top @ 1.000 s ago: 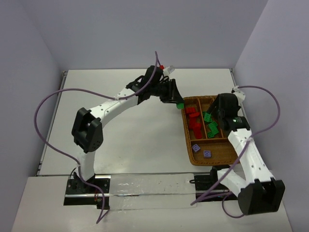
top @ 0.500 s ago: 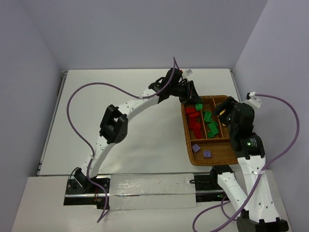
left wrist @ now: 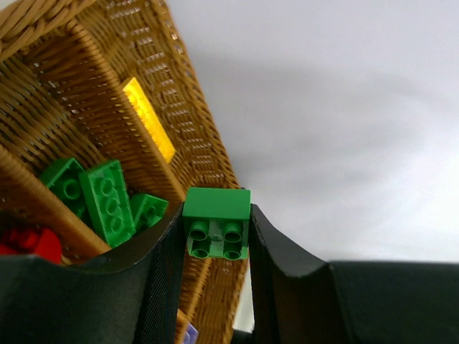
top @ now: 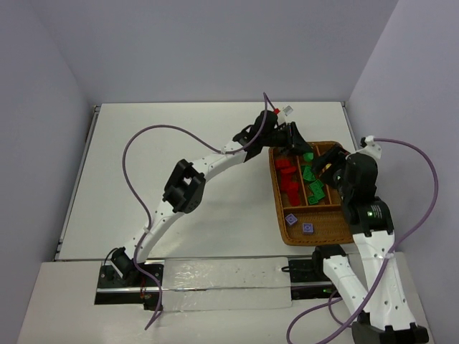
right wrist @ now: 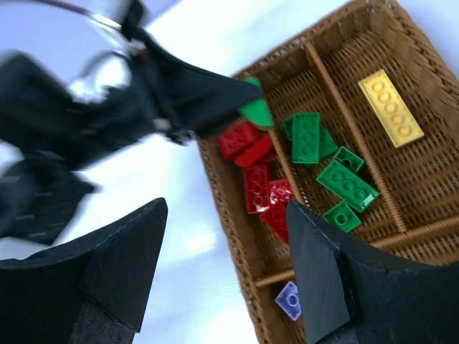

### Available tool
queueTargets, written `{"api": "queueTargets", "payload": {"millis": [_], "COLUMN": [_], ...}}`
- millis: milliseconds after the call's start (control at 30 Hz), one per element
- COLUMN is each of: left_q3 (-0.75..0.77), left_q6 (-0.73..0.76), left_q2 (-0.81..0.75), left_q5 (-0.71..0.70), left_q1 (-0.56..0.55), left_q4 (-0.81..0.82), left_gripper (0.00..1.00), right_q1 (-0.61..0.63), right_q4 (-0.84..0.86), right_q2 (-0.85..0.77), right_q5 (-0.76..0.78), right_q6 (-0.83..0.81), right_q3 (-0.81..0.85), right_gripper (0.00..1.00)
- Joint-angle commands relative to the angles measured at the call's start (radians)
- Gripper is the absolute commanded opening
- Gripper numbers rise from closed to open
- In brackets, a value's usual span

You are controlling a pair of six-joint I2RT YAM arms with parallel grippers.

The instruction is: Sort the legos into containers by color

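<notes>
White tabletop (top: 179, 158) fills the floor of this pale-walled booth, and both of my arms reach across it from the near edge. My left arm (top: 190, 186) stretches far out to the right. My right arm (top: 369, 229) rises beside the wicker tray (top: 326, 231), which lies on the right part of the table.

The tray has 3 long compartments at its far end and 1 across its near end. My right gripper (right wrist: 226, 206) hangs above the tray with its fingers wide apart and nothing between them. My left gripper (top: 300, 147) is over the tray's far end, clamped on 1 green brick (left wrist: 215, 204), a 2-by-2 piece seen stud-sockets first in the left wrist view.

Red bricks (right wrist: 258, 179) lie heaped in the left compartment and green bricks (right wrist: 323, 165) in the middle one. 1 yellow plate (right wrist: 389, 115) lies in the right compartment and 2 purple bricks (top: 300, 223) in the near one. I see no loose bricks on the table.

As I judge it, I am delivering this green brick, and it hangs about over the far end of the middle compartment. Whether it sits squarely over that compartment or over a partition I cannot tell. The next move calls for centring it above the greens, coming down a little and parting my left fingers. I must keep off the right gripper, which is near.
</notes>
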Motion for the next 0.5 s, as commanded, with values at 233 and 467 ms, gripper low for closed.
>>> {"api": "queueTargets", "payload": {"millis": [233,467], "left_q3": [0.091,0.092], "left_q6": [-0.039,-0.009], "left_q2": [0.097,0.080], "left_q5": [-0.105,-0.118], "left_q1": [-0.050,-0.050], "left_q4": [0.155,0.146], "left_gripper": [0.23,0.96], "right_q1": [-0.004,-0.004], "right_q4": [-0.009,-0.011], "right_q2": [-0.111,-0.100], "right_q5": [0.002,0.012], "right_q6": [0.045,0.022], "right_q3": [-0.001,0.007], "right_gripper": [0.74,0.74]}}
